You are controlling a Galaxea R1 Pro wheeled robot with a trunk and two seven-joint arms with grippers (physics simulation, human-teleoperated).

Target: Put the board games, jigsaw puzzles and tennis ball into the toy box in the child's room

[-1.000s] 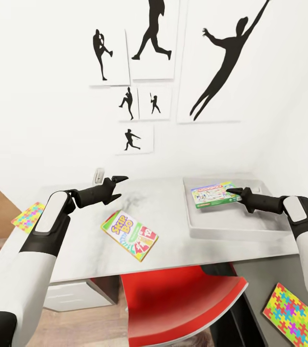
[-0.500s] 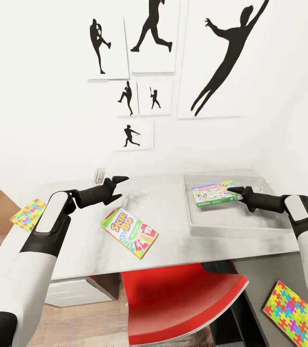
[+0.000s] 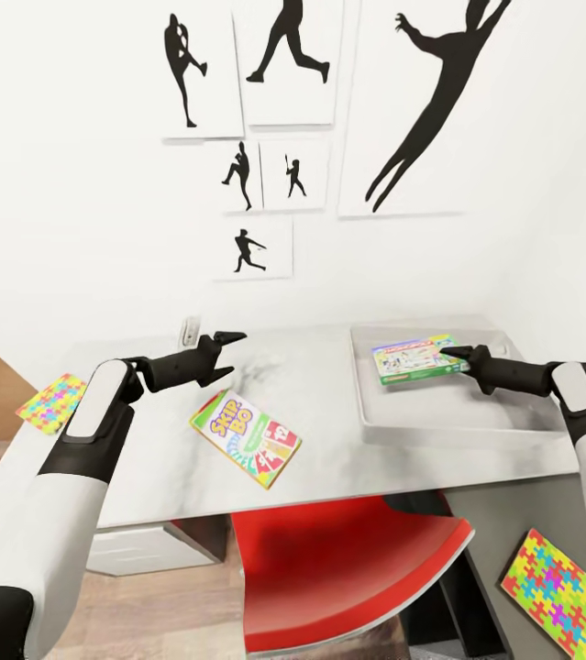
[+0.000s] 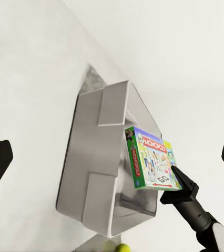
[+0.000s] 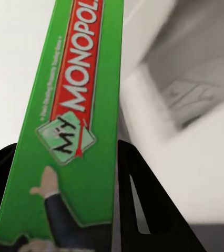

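**Monopoly box held over the toy box**

The right claw [image 3: 453, 353] is clamped on the edge of the MONOPOLY box [image 3: 418, 358], its two black fingers pressed against either face of the green side panel in the right wrist view [image 5: 75, 131]. The box hangs above the toy box [image 3: 439, 414], tilted rather than flat; in the left wrist view it [image 4: 151, 163] stands partly on edge over the bin's inside [image 4: 99, 157], with the right claw [image 4: 176, 181] gripping its far corner. I cannot tell whether the box's lower edge touches the bin floor.

The left claw [image 3: 226, 353] hovers above the light grey table [image 3: 137, 467] with its fingers spread apart and nothing between them; its two dark fingertips frame the left wrist view at either side.

The SKIP BO box [image 3: 246, 437] lies flat on the table, just below the left claw in the head view and well apart from the toy box. One jigsaw puzzle [image 3: 51, 401] lies at the table's left end, the other [image 3: 565, 591] on the dark grey wing at the robot's right. The tennis ball [image 4: 122, 248] sits just outside the toy box. A red chair [image 3: 348, 568] is tucked under the table, and black baseball-player silhouettes [image 3: 430, 101] hang on the white wall.
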